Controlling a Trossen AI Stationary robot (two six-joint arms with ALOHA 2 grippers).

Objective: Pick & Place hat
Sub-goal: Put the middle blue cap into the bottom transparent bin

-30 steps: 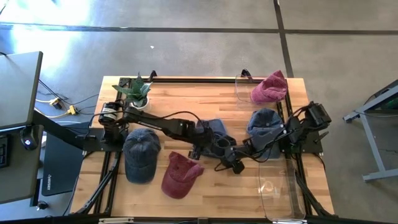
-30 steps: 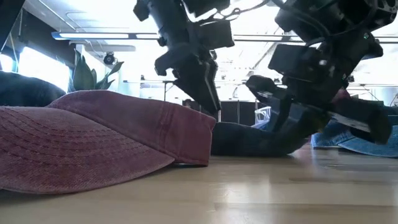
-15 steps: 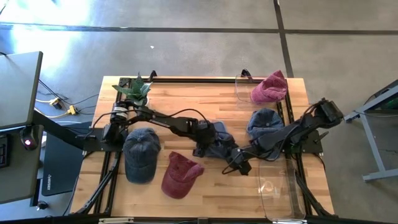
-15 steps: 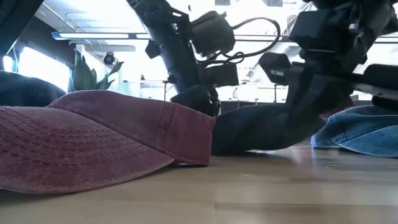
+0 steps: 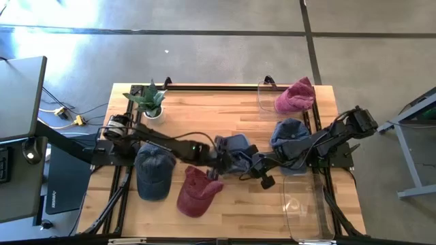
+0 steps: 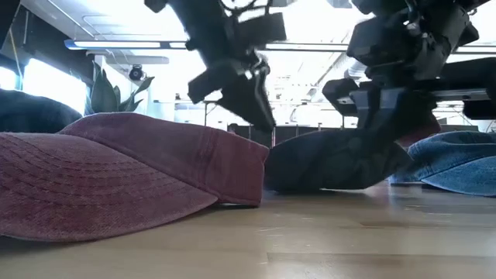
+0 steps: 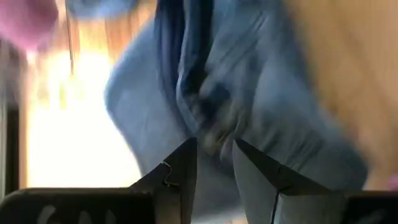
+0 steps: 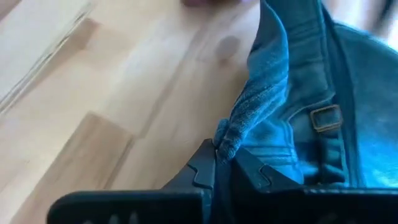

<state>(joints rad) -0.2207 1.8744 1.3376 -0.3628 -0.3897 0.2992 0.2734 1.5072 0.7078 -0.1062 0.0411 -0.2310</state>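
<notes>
Both arms are on the same blue hat (image 5: 235, 151) mid-counter (image 5: 204, 109). R jaws (image 8: 222, 163) are pinched right down on a bunched fold of the hat's denim, near the back strap & buckle; fabric stands up from betw. the tips. L jaws (image 7: 213, 163) stand narrow w/ a thin gap, empty, above the hat cloth & not nipping it yet. In the low view the hat (image 6: 333, 159) sits on the wood directly under both jaws, just beside the red hat (image 6: 132, 174).

Step, as I judge it: grasp phase of the pick, hat gripped but not yet lifted off the counter.

Next move calls for: open L jaws & bring them in to grip the hat too, keeping the hat clear of the red one alongside. Place spot not evident from here.
</notes>
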